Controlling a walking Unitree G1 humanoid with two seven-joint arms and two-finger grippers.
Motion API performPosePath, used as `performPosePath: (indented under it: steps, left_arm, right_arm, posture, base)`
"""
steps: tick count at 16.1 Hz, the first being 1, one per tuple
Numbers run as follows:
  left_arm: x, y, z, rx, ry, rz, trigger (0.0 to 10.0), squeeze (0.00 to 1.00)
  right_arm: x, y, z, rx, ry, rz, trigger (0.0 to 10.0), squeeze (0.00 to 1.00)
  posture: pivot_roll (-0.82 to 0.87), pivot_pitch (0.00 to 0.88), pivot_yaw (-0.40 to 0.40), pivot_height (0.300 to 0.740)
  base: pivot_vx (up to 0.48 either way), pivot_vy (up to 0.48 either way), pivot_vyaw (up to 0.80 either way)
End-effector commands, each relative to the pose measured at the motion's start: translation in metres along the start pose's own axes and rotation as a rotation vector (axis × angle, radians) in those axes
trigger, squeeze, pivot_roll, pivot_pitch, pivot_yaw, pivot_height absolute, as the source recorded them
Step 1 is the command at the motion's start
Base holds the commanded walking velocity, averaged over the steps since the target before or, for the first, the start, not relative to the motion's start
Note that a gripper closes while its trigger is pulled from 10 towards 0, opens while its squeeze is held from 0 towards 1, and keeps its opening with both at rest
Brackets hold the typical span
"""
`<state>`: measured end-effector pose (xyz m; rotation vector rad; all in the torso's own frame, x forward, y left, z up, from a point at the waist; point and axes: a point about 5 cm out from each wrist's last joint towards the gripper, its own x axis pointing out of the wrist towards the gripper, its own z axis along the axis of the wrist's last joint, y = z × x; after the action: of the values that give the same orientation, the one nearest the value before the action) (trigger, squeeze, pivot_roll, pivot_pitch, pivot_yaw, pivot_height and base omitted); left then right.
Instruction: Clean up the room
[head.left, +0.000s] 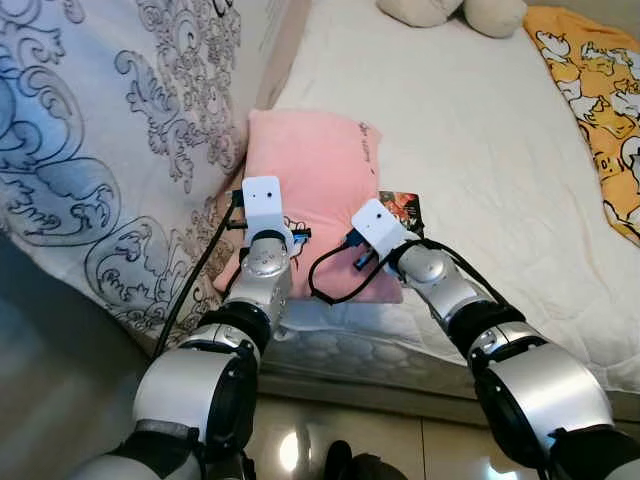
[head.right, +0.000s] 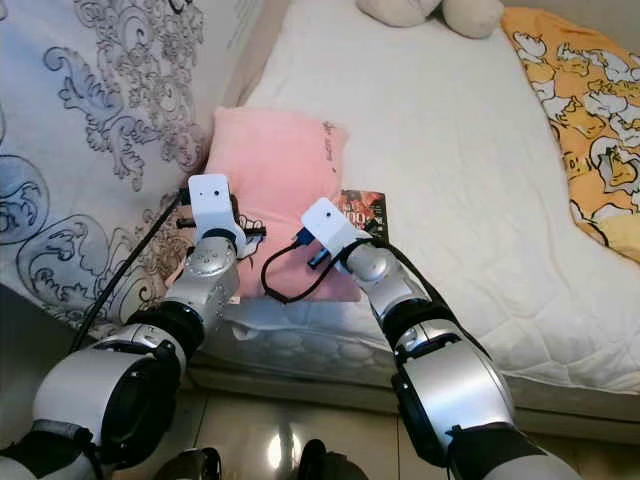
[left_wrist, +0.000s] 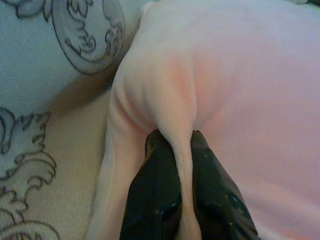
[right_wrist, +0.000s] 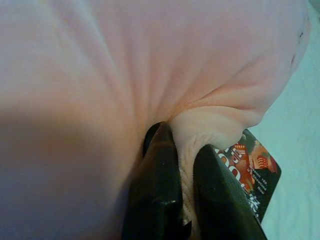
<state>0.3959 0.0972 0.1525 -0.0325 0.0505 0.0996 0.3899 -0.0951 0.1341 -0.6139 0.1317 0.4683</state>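
Bed (head.left: 480, 160) w/ white mattress is carrying everything. Pink pillow (head.left: 310, 170) is lying at its near edge, running fwd from both sets of fingers, patterned quilt (head.left: 90, 130) just beside left fingers. Dark booklet (right_wrist: 255, 172) is sitting under pillow edge, below right fingers' outer side. Left gripper (left_wrist: 182, 190) is pinching a pillow fold, fingers nearly closed; right gripper (right_wrist: 187, 185) likewise on the pillow's right side. Pillow prob. light, soft, saggy; folds look ok as hold pts but fabric may slip.
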Motion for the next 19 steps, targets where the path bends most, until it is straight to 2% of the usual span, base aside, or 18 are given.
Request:
performPosePath:
  steps: [1, 2, 4, 7, 9, 11, 12, 13, 15, 16, 18, 19]
  left_arm:
    - [0.005, -0.001, 0.014, 0.048, -0.036, -0.028, 10.0, 0.00]
    - [0.010, 0.005, 0.031, 0.082, -0.094, -0.028, 10.0, 0.00]
    - [0.012, 0.007, 0.036, 0.111, -0.107, -0.035, 10.0, 0.00]
    - [0.012, 0.012, 0.029, 0.106, -0.069, -0.043, 10.0, 0.00]
    - [0.009, 0.009, 0.020, 0.049, -0.031, -0.045, 10.0, 0.00]
    - [0.008, 0.007, 0.015, 0.034, -0.012, -0.052, 10.0, 0.00]
    - [0.008, 0.008, 0.014, 0.022, -0.002, -0.055, 10.0, 0.00]
    - [0.008, 0.007, 0.012, -0.014, 0.013, -0.073, 10.0, 1.00]
    - [0.008, 0.006, 0.013, -0.018, 0.010, -0.088, 10.0, 1.00]
    - [0.008, 0.006, 0.015, 0.018, -0.008, -0.098, 10.0, 1.00]
    - [0.010, 0.012, 0.021, 0.035, -0.040, -0.091, 10.0, 1.00]
    - [0.011, 0.014, 0.025, 0.037, -0.062, -0.097, 10.0, 1.00]
  right_arm:
    - [-0.003, 0.001, -0.010, 0.039, 0.031, -0.008, 10.0, 0.00]
    - [-0.001, 0.002, -0.004, 0.071, -0.003, -0.017, 10.0, 0.00]
    - [0.000, 0.002, -0.001, 0.098, -0.004, -0.034, 10.0, 0.00]
    - [0.001, 0.007, -0.003, 0.124, 0.010, -0.026, 10.0, 0.00]
    - [-0.001, 0.005, -0.009, 0.107, 0.035, -0.041, 10.0, 0.00]
    - [-0.001, 0.004, -0.010, 0.098, 0.039, -0.044, 10.0, 0.00]
    - [-0.001, 0.004, -0.010, 0.099, 0.040, -0.045, 10.0, 0.17]
    - [-0.001, 0.004, -0.009, 0.122, 0.040, -0.047, 10.0, 1.00]
    - [0.000, 0.003, -0.008, 0.190, 0.041, -0.066, 10.0, 1.00]
    - [-0.001, 0.000, -0.009, 0.300, 0.040, -0.090, 10.0, 1.00]
    - [-0.002, -0.002, -0.012, 0.395, 0.025, -0.116, 10.0, 1.00]
    - [-0.002, -0.004, -0.009, 0.360, 0.000, -0.133, 10.0, 1.00]
  posture:
    - [0.13, 0.266, -0.127, 0.740]
    - [0.13, 0.267, -0.122, 0.740]
    - [0.13, 0.263, -0.120, 0.740]
    - [0.14, 0.260, -0.121, 0.740]
    - [0.14, 0.259, -0.129, 0.740]
    - [0.13, 0.256, -0.130, 0.740]
    - [0.13, 0.253, -0.130, 0.740]
    - [0.14, 0.243, -0.128, 0.740]
    - [0.14, 0.228, -0.124, 0.740]
    - [0.15, 0.198, -0.116, 0.740]
    - [0.15, 0.181, -0.104, 0.740]
    - [0.14, 0.164, -0.097, 0.740]
  base:
    - [0.000, 0.000, 0.00]
    - [0.000, 0.000, 0.00]
    - [0.000, 0.000, 0.00]
    - [0.000, 0.000, 0.00]
    - [0.000, 0.000, 0.00]
    - [0.000, 0.000, 0.00]
    - [0.000, 0.000, 0.00]
    - [0.000, 0.000, 0.00]
    - [0.000, 0.000, 0.00]
    - [0.000, 0.000, 0.00]
    - [0.000, 0.000, 0.00]
    - [0.000, 0.000, 0.00]
